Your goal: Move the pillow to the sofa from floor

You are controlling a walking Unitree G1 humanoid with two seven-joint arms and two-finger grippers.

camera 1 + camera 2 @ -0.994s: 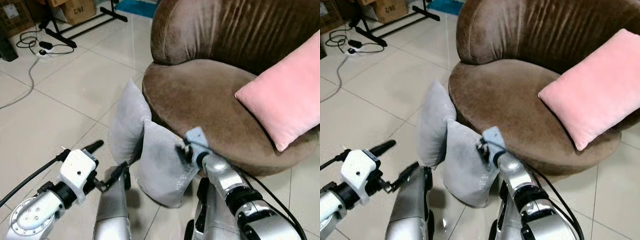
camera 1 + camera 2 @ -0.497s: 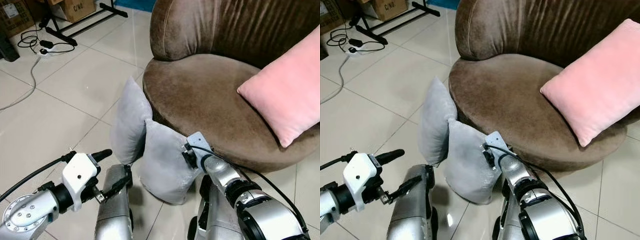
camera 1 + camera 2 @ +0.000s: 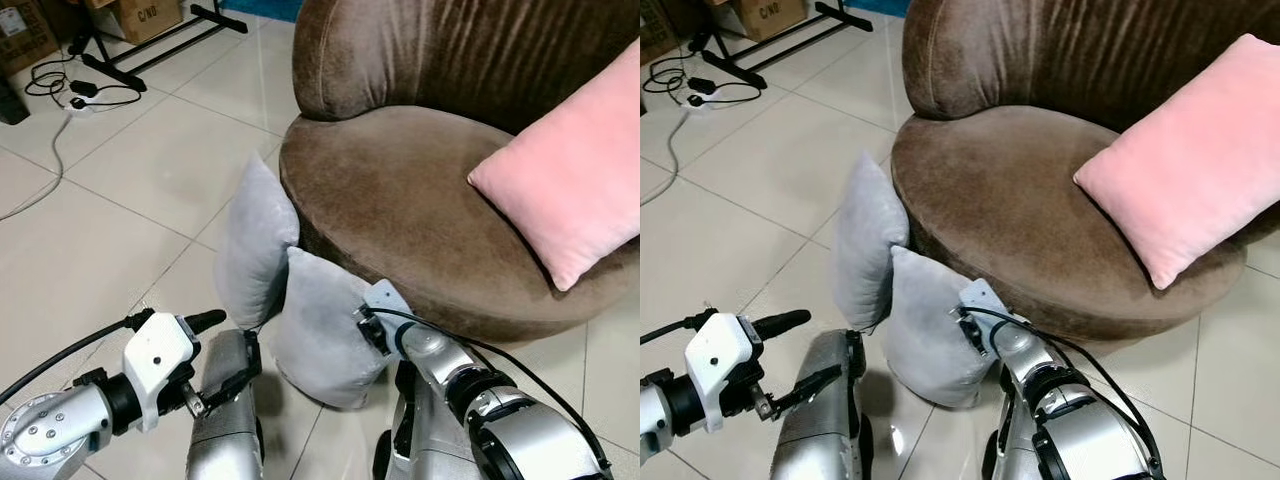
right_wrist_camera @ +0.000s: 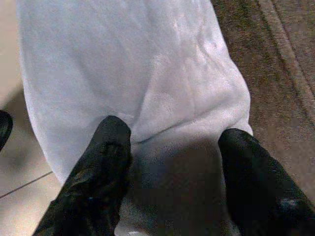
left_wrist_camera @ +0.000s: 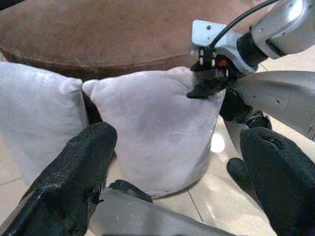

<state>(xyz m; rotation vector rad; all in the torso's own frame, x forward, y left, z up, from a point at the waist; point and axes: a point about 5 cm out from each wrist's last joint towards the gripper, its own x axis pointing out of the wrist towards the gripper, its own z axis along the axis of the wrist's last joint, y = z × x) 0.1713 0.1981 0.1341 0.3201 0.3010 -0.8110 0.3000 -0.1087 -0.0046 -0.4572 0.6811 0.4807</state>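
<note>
Grey pillows (image 3: 320, 325) two on floor; right gripper (image 4: 170, 147) spread against nearer; left gripper (image 3: 222, 350) open, empty.

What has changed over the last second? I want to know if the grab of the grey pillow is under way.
The right gripper has sunk lower along the near grey pillow, fingers spread against its edge, not yet closed on it. The left gripper has dropped slightly and hangs open before that pillow. Both grey pillows still lean on the sofa; the pink pillow lies unmoved.
</note>
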